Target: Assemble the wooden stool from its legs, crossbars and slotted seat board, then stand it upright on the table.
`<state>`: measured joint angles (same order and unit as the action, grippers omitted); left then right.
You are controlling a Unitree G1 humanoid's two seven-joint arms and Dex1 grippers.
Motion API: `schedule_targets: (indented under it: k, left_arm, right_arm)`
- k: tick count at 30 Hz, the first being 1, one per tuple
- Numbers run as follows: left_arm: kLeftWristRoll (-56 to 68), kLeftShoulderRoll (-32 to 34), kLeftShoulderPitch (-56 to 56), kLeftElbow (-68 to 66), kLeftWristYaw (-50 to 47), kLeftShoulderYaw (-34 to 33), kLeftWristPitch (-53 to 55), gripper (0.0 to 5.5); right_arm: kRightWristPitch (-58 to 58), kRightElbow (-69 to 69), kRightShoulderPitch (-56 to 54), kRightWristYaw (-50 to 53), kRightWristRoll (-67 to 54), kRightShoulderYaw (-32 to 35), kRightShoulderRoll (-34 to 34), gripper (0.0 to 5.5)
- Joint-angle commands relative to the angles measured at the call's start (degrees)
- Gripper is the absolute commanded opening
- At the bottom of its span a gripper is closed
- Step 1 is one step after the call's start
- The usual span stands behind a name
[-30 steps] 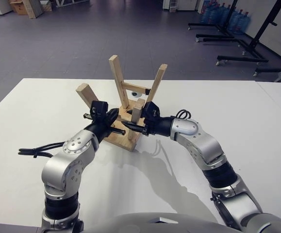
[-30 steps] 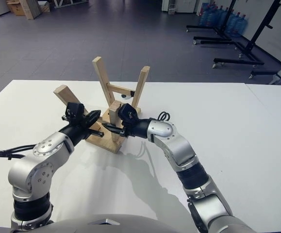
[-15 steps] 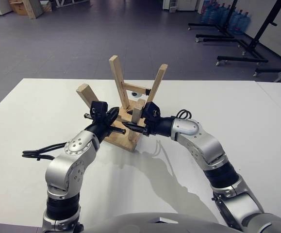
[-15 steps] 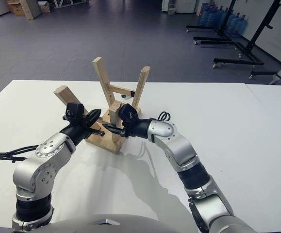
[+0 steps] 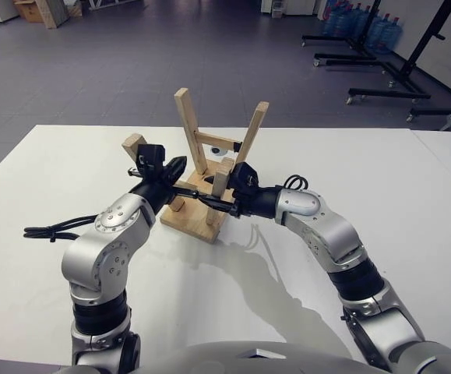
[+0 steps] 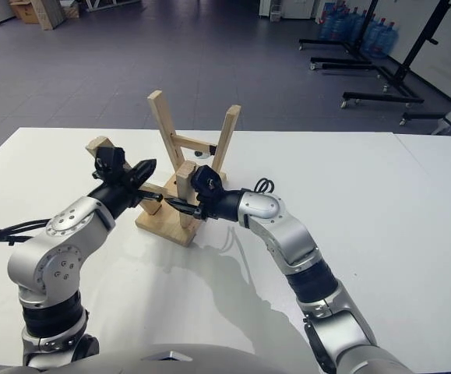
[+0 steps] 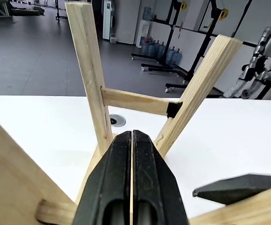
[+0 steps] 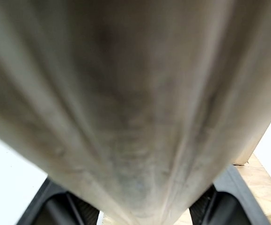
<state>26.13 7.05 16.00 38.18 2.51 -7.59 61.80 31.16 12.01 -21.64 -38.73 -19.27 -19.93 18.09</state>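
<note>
White table (image 5: 412, 202) in a large hall, grey floor (image 5: 132, 54) behind it. Black wheeled racks (image 5: 389, 74) and several blue water bottles (image 5: 365, 23) were seen at the far right, wooden crates (image 5: 42, 9) at the far left. One round grommet (image 7: 116, 120) was set in the tabletop behind the stool.

One stool (image 5: 206, 179) was seen upside down on the far half of the table, about mid-width, near the far edge. Its seat board (image 5: 202, 220) lay flat on the surface. Four legs were counted pointing up: two tall back legs (image 5: 186, 128), one left leg (image 5: 134, 144), one short front leg (image 5: 222, 178). One crossbar (image 5: 217, 142) was seen joining the two back legs.

The left gripper (image 7: 132, 133) was held well above the board between the left leg and the back legs, fingers pressed together on nothing. The right gripper (image 6: 172, 203) was closed around the front leg about halfway up, wood between its fingers (image 8: 55, 206).

Wide bare table was left on both sides and in front of the stool.
</note>
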Motion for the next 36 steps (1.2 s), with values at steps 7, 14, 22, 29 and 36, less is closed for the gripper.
schedule_targets:
  k: [7,14,22,29,36]
  left_arm:
    - [-0.49,4.18,0.89,-1.00,1.73,-0.57,-1.01,0.00]
    - [1.64,7.84,0.11,0.36,6.19,-1.84,-2.49,0.00]
    - [19.68,28.27,-3.60,1.34,32.88,-16.56,-4.08,0.00]
    - [6.82,43.73,-23.91,8.00,47.24,-1.17,-16.03,0.00]
    - [-1.82,38.15,-19.63,8.69,35.34,10.79,-16.03,0.00]
  right_arm:
    - [-0.29,-5.60,7.23,-1.11,-1.48,2.52,-1.64,3.23]
    - [-1.35,-3.84,8.12,-3.73,-2.15,5.10,-0.10,4.23]
    - [-1.16,-4.38,10.77,-11.14,-3.67,12.49,11.78,5.35]
    - [-10.46,-16.17,4.48,-0.73,5.21,17.95,11.78,5.35]
    - [-12.34,-19.23,1.25,2.65,9.11,17.62,10.74,5.35]
